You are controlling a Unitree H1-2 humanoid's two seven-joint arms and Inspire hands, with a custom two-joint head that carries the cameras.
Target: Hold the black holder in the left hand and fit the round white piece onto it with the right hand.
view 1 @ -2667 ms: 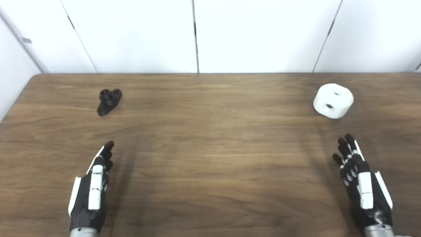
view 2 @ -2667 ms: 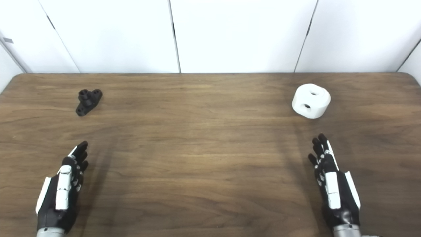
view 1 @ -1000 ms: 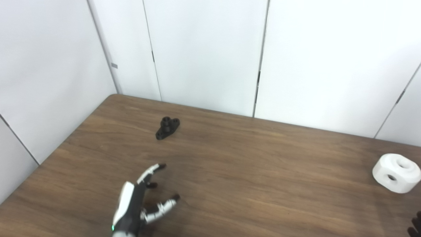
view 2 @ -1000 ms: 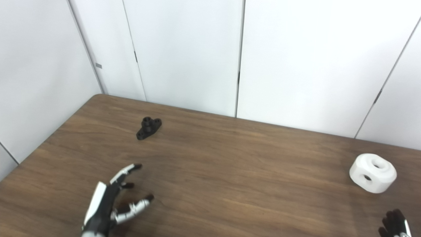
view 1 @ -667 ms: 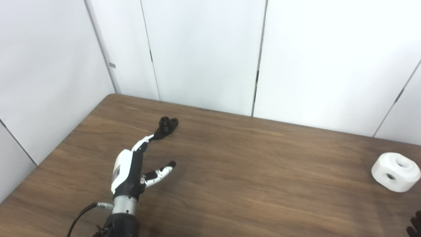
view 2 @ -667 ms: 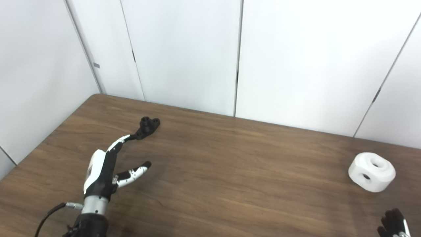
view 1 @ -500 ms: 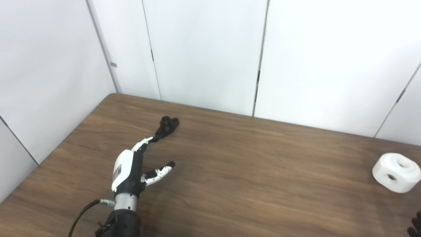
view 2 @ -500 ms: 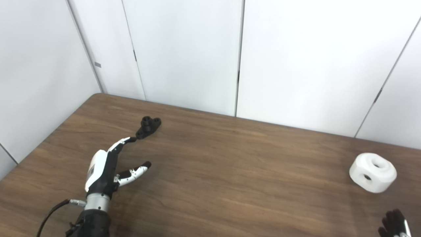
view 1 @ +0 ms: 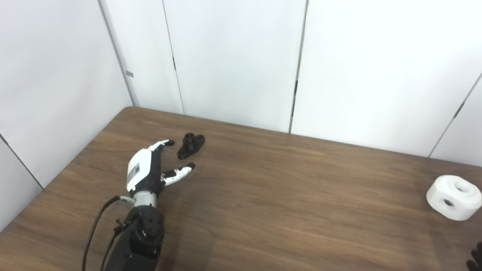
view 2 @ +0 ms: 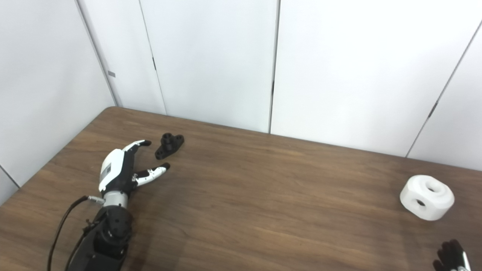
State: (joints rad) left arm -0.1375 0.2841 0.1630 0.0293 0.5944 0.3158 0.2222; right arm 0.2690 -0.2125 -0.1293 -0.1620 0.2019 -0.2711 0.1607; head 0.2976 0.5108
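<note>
Reach step: left hand (view 1: 145, 171), fingers spread and empty, just beside holder (view 1: 191, 143) at its 8 o'clock. Next: close around it. Right hand (view 2: 452, 256) open.

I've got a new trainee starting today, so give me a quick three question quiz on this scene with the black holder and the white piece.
1. True or false: the left robot hand is already holding the black holder.
2. Multiple choice: the round white piece is (A) on the table near its right edge, (B) fitted on the holder, (C) in the right robot hand.
3. Fill in: the left robot hand's fingers are spread ____, just short of the holder.

Key: 1 false, the holder lies on the table beside the fingertips. 2 A. 3 open.
</note>
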